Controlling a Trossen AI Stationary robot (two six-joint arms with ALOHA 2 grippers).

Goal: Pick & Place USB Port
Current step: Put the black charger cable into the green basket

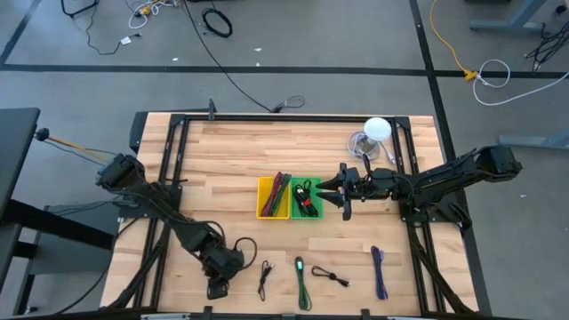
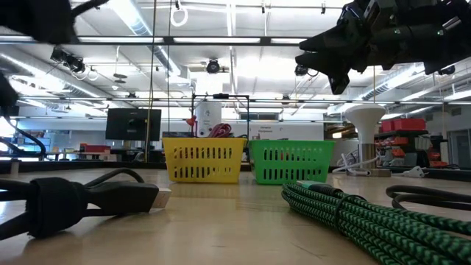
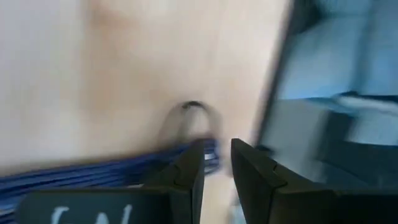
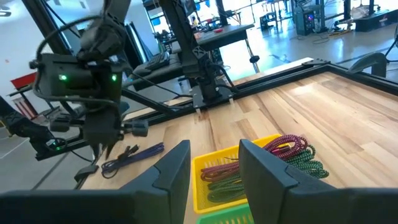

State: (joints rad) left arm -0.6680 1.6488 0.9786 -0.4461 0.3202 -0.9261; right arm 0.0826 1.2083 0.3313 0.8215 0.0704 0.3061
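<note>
My left gripper (image 1: 216, 286) is low over the table near its near edge and is part open above a black cable (image 4: 134, 155). My right gripper (image 1: 333, 191) hovers open above the right rim of the green basket (image 1: 307, 217), well clear of it in the low view (image 2: 327, 62). The green basket holds a black cable. Beside it, the yellow basket (image 1: 267, 212) holds red and green cables. Both baskets stand on the table's middle. My left gripper (image 3: 217, 162) has the black cable's end (image 3: 211, 152) below its two fingers, on the table, in a blurred view. It comes from above, pointing down. The remaining length of the cable (image 3: 93, 174) trails off to one side and lies slack on the table.
Along the near edge lie a black cable (image 1: 265, 280), a green braided cable (image 1: 302, 283), a short black cable (image 1: 331, 277) and a blue cable (image 1: 380, 271). A white lamp (image 1: 378, 129) stands at the far right. Black frame rails run along the table's sides.
</note>
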